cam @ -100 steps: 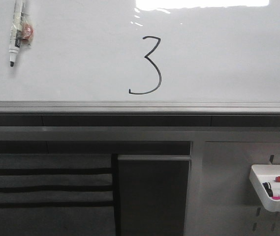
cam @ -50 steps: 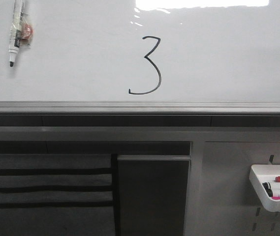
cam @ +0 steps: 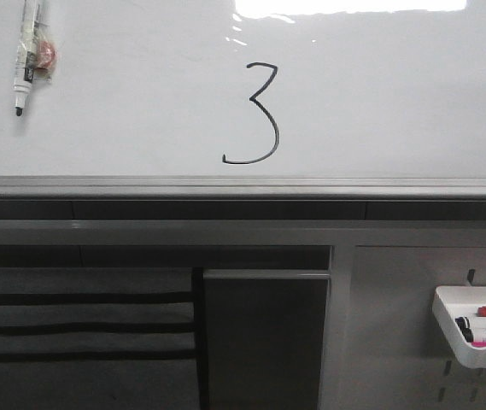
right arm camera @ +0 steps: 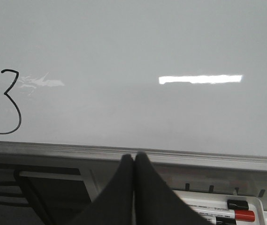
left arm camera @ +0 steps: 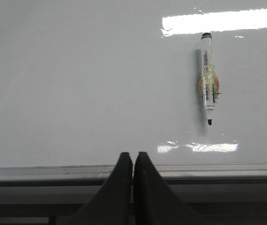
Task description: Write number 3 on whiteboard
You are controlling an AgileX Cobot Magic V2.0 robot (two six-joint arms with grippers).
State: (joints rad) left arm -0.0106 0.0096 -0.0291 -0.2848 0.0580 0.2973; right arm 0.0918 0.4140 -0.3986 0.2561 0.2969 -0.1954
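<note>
You will find nothing changed since the earlier frames: the 3 (cam: 255, 113) stands complete, centred low on the whiteboard (cam: 396, 102), and the marker (cam: 26, 53) hangs at its upper left. Left gripper (left arm camera: 133, 161) and right gripper (right arm camera: 134, 161) jaws are pressed together, empty, below the board's rail, well apart from the 3.

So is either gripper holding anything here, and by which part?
Nothing is held. The left gripper and right gripper are both shut and empty; the marker sits on the whiteboard.
</note>
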